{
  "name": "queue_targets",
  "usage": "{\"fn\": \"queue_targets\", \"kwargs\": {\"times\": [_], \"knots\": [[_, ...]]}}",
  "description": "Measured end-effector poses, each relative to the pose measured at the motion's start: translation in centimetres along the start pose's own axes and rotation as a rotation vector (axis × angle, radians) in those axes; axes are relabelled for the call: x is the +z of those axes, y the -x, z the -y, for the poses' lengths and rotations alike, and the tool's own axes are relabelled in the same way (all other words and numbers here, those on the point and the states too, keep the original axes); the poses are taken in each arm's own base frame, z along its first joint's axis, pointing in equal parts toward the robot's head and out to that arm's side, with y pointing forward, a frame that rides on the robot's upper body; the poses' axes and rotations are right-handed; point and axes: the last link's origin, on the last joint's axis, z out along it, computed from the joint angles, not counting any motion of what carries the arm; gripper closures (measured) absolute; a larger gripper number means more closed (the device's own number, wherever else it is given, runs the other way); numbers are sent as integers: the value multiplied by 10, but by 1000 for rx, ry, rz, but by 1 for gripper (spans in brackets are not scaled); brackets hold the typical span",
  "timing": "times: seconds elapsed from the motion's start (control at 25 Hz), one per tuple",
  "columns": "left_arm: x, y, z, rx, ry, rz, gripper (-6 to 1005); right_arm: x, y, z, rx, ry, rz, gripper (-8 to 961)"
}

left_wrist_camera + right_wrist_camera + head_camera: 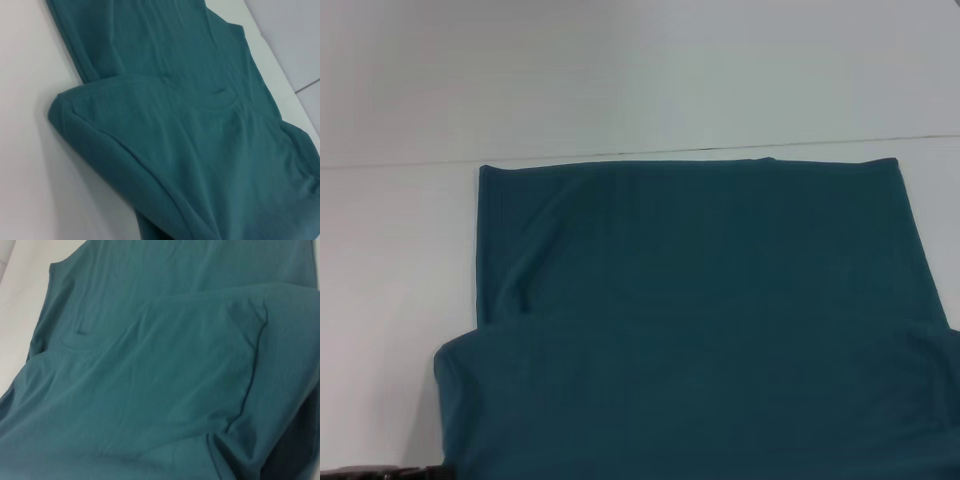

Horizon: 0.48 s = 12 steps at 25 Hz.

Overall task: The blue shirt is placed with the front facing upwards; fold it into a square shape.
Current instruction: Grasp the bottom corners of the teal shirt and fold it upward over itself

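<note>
- Two layers of the blue shirt (700,300) show in the head view: a flat lower panel reaching toward the far edge of the worktop (390,280), and an upper layer folded over it on the near side.
- The upper layer ends in a straight cross-wise edge running from the shirt's left side to its right side. Its left corner is rounded and slightly puffed, as the left wrist view confirms (65,107).
- No print, collar or label is visible; only plain cloth faces up.
- The shirt occupies the middle and right of the worktop, and its near portion runs out of the head view.
- A dark object at the near left corner of the head view cannot be identified. Both hands are closed, most likely grasping cloth.
- Judged step: one cross-wise fold is still being made, but the shape is still wider than a square.
- Judged next move: lay down the held near part of the cloth, open both hands, and keep the layers aligned so the puffed left corner flattens.
</note>
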Motion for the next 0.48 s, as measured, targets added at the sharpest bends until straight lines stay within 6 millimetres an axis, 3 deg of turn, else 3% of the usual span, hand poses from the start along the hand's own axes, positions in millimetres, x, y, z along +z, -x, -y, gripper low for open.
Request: {"fn": "queue_targets", "kwargs": {"times": [0.28, 0.48], "knots": [[-5, 4, 0, -9, 7, -9, 997, -1, -3, -3, 10, 21, -5, 772], [-2, -11, -2, 16, 9, -11, 996, 2, 7, -8, 4, 48, 7, 767]]}}
